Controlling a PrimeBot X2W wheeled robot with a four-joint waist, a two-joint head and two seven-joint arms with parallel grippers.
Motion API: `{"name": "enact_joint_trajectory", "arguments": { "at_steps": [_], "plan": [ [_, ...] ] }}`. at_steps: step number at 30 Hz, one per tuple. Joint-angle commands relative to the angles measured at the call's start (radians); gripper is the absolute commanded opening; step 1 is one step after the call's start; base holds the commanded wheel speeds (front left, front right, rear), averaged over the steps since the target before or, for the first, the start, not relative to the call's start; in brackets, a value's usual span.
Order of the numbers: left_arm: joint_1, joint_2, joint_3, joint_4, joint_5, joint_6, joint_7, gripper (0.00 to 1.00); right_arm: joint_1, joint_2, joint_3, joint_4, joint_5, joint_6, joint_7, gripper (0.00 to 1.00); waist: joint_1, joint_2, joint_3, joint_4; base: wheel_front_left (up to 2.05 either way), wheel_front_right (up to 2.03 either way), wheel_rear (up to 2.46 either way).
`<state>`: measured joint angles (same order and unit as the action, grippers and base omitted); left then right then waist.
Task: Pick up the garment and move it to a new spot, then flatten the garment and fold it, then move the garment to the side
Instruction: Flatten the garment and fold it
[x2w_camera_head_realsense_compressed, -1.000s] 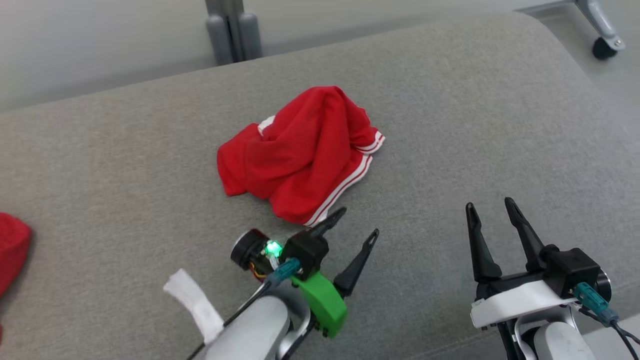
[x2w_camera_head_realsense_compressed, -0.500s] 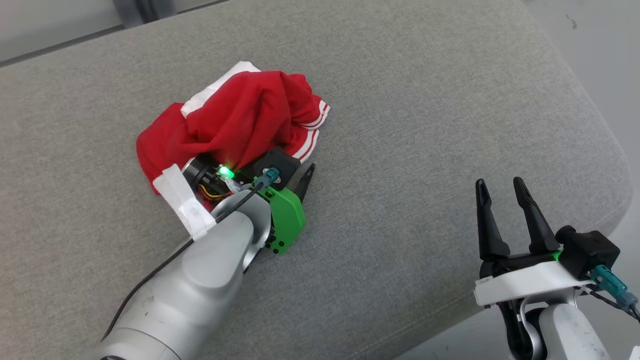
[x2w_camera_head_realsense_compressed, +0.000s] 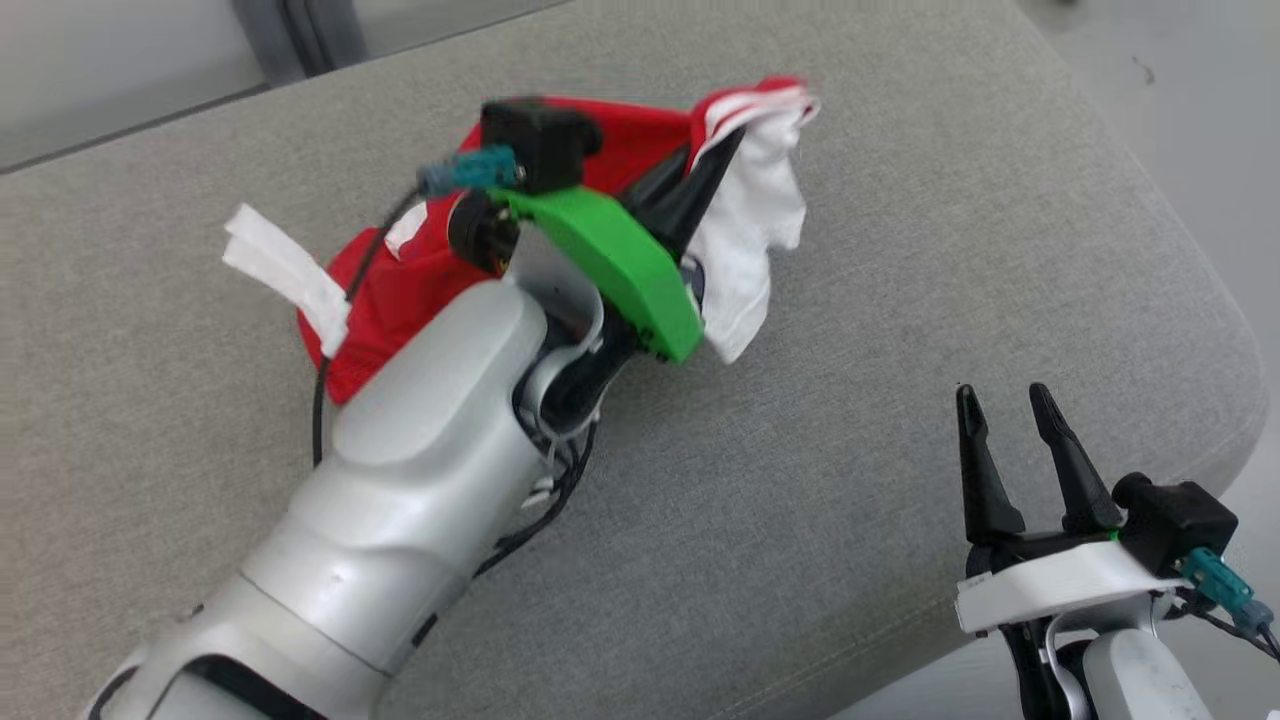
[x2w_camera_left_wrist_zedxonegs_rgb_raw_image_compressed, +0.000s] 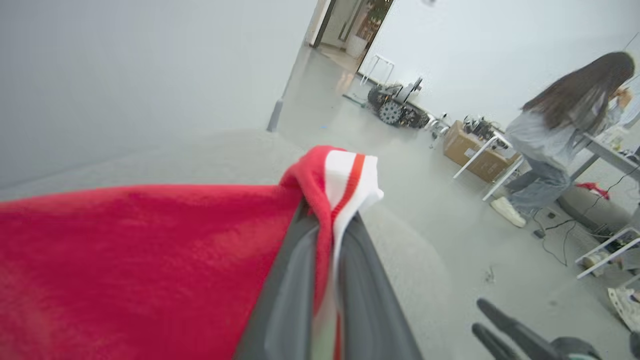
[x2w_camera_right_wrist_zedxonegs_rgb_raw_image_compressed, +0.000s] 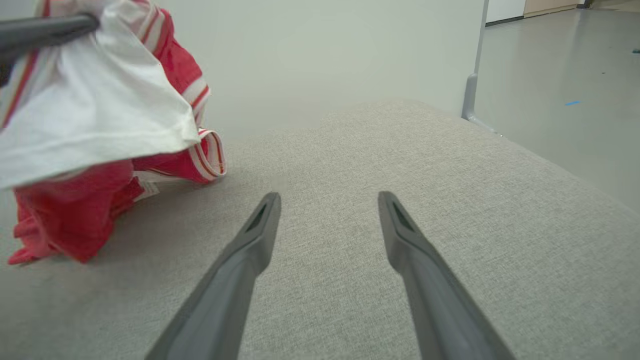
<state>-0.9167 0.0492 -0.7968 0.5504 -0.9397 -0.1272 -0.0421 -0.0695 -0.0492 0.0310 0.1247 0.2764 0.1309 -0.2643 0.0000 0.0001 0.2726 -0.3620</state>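
No readable text, brand, number or sign is showing anywhere. A small white tag (x2w_camera_right_wrist_zedxonegs_rgb_raw_image_compressed: 146, 189) is peeking out from under the red garment (x2w_camera_right_wrist_zedxonegs_rgb_raw_image_compressed: 70, 225), but any print on it is looking too small to read.

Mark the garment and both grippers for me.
garment (x2w_camera_head_realsense_compressed: 392, 298), head view, red fabric.
left gripper (x2w_camera_left_wrist_zedxonegs_rgb_raw_image_compressed: 331, 222), left wrist view, midway between fingertips pinching striped hem.
right gripper (x2w_camera_head_realsense_compressed: 1003, 392), head view, gap between open fingertips.

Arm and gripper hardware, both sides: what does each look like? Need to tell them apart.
Left gripper: two long dark tapered fingers, green bracket, teal connector, black cable, white tape tag, silver forearm. Right gripper: same dark fingers, white bracket, teal plug.
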Motion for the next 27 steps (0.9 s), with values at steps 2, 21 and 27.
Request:
{"name": "enact_joint_trajectory", "arguments": {
  "at_steps": [2, 21, 27],
  "plan": [
    [-0.072, 0.004, 0.035, -0.064, -0.108, -0.004, 0.018, 0.0, 0.025, -0.002, -0.001, 0.014, 0.003, 0.0, 0.0, 1.0, 0.0, -0.0001, -0.099, 0.069, 0.0, 0.0, 0.0],
    [0.074, 0.05, 0.286, 0.166, -0.486, 0.025, -0.204, 0.0, 0.052, -0.002, -0.025, 0.027, 0.011, 0.0, 0.0, 1.0, 0.0, -0.0001, -0.146, 0.189, 0.0, 0.0, 0.0],
    [0.321, 0.093, 0.534, 0.261, -0.282, 0.01, -0.223, 0.0, 0.058, -0.001, -0.033, 0.018, -0.026, 0.0, 0.0, 1.0, 0.0, -0.0001, -0.145, 0.218, 0.0, 0.0, 0.0]
  ]
}}
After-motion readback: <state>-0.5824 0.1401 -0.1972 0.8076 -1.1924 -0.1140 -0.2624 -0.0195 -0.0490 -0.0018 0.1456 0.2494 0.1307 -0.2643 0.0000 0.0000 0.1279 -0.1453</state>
